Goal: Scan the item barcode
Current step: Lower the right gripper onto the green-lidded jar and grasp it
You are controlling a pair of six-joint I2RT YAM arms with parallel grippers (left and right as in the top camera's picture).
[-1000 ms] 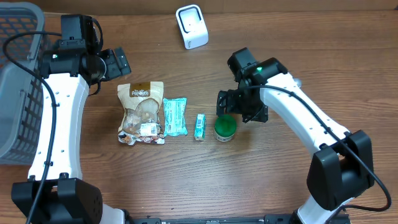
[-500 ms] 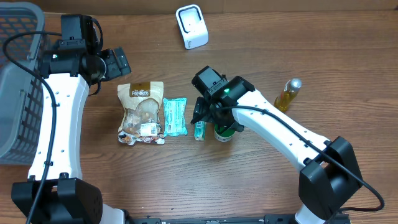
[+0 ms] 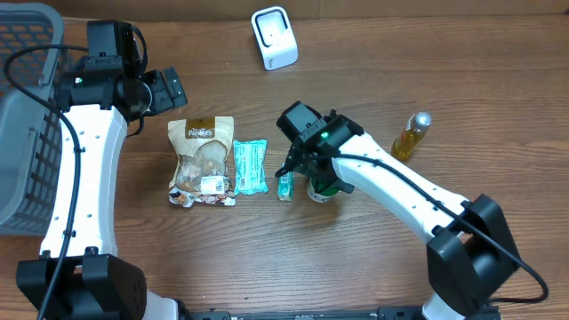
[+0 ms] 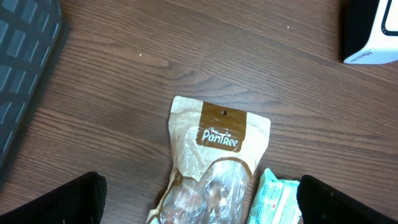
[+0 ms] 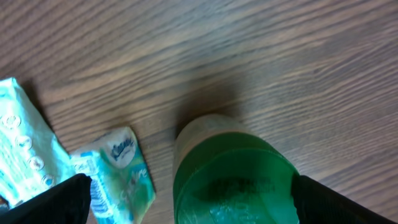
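A white barcode scanner (image 3: 274,37) stands at the back of the table. In a row lie a brown snack bag (image 3: 203,160), a teal wipes pack (image 3: 250,166), a small tissue pack (image 3: 285,182) and a green-lidded jar (image 3: 324,190). My right gripper (image 3: 308,172) hangs open just above the jar. In the right wrist view its fingertips (image 5: 62,200) straddle the green lid (image 5: 233,180), with the tissue pack (image 5: 115,174) at the left finger. My left gripper (image 3: 167,89) is open above the bag's (image 4: 214,158) top end, holding nothing.
A grey basket (image 3: 22,124) fills the left edge of the table. A yellow oil bottle (image 3: 411,135) lies to the right of my right arm. The scanner (image 4: 373,31) shows at the top right of the left wrist view, and the wipes pack (image 4: 277,199) at the bottom.
My right arm has swung left from beside the jar to over it, uncovering the oil bottle. The left arm has not moved.
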